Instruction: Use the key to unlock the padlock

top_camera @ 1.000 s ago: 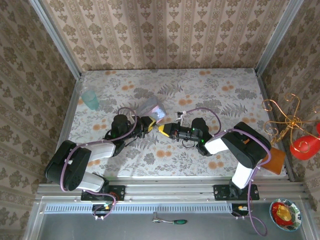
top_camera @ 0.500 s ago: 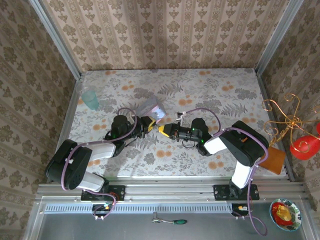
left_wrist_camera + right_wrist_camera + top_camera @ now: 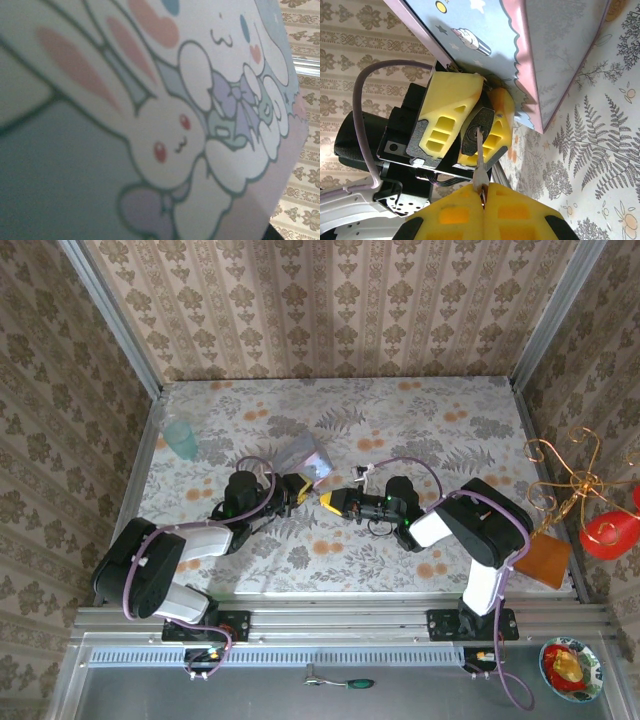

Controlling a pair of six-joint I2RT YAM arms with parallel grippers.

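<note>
Right end effector (image 3: 482,194) has shifted slightly, pinching the key (image 3: 479,147); left end effector (image 3: 481,102) clamps the small dark padlock (image 3: 475,131).

The padlock (image 3: 479,128) sits in the left gripper (image 3: 479,106), the right gripper (image 3: 483,192) holding the key (image 3: 479,162) tip against it, box (image 3: 305,457) just behind.

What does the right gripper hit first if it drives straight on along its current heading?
The padlock: the key pinched in the right gripper points at its dark body, held by the left gripper. Whether the tip already touches is unclear.
</note>
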